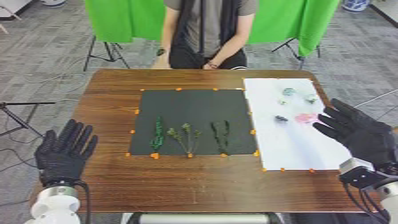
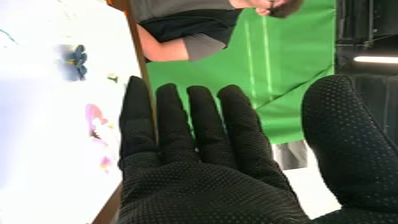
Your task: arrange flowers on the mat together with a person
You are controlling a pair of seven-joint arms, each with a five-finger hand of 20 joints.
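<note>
On the dark mat, three green sprigs.

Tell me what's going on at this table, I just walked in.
It looks like a flower arrangement in progress, but neither robot hand is holding anything right now. The left hand is open at the left side of the table; the right hand is open beside a white sheet. A pink flower, a dark blue flower and some paler blooms lie there. Three green sprigs lie side by side on the black mat.
</note>
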